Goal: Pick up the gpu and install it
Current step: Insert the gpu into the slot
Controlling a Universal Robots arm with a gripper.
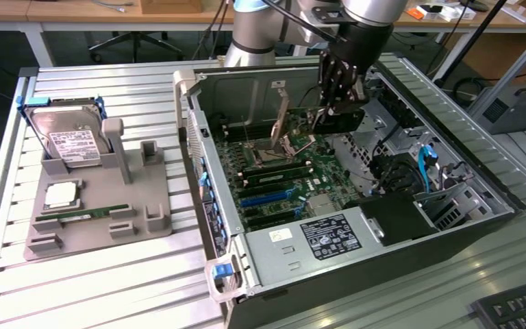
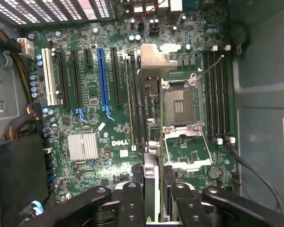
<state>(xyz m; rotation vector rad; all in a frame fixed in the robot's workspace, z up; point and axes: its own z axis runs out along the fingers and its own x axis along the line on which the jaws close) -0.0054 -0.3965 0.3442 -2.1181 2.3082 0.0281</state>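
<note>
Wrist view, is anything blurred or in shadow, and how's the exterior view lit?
Wrist view: the motherboard is sharp, while the hand and the gpu it grips are close and soft. Exterior view: even room light, with the computer case interior shaded.

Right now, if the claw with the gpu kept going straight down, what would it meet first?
Probably the motherboard near the open CPU socket; the claw grips the gpu edge-on above it, though depth is unclear.

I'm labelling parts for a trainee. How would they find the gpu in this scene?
Find the open PC case. Above its motherboard, the arm's pincer holds the gpu on edge. Unlike the hard drive on the grey tray outside, it is a thin dark card in the air.
</note>
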